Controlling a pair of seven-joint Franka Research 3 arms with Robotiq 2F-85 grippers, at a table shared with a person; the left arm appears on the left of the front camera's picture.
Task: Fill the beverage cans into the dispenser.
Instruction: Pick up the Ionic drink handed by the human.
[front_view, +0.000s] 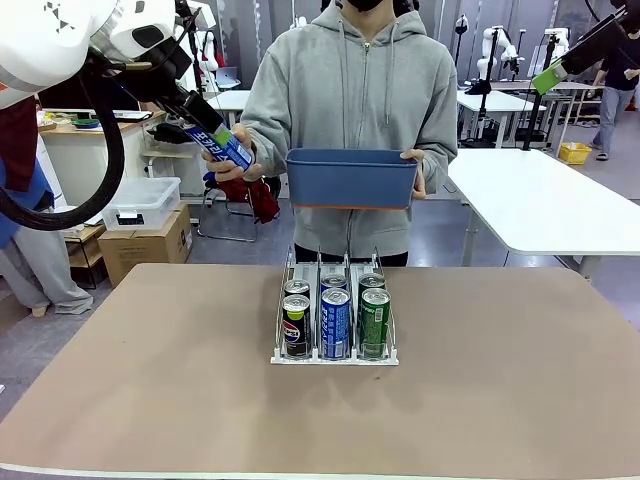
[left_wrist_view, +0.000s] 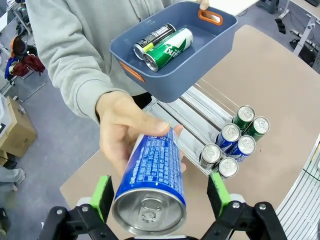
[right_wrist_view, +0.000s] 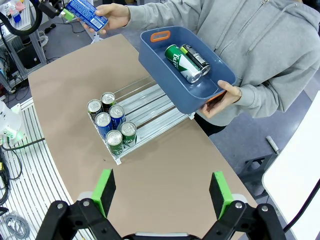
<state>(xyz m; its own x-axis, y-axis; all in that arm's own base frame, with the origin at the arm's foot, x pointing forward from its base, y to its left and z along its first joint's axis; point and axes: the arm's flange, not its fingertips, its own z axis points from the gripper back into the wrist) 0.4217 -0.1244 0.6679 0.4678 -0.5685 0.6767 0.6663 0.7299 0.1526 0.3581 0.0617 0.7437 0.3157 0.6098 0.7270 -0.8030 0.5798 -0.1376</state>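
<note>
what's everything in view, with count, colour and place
rack: one, white, mid-table
rack cans: six, two each black, blue, green, lane fronts
bin: one, blue, held up at the far side
bin cans: two, green and black, lying inside
loose can: one, blue, in person's hand
table: one, tan, under the rack
hands: two, one on bin, one on loose can
left fingers: two, green pads, open either side of loose can
right fingers: two, green pads, open over table

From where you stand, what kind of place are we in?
Likely a lab or workshop hall: white worktables behind the person, a cardboard box and clear storage bin at the side, loose cables beside our table.
</note>
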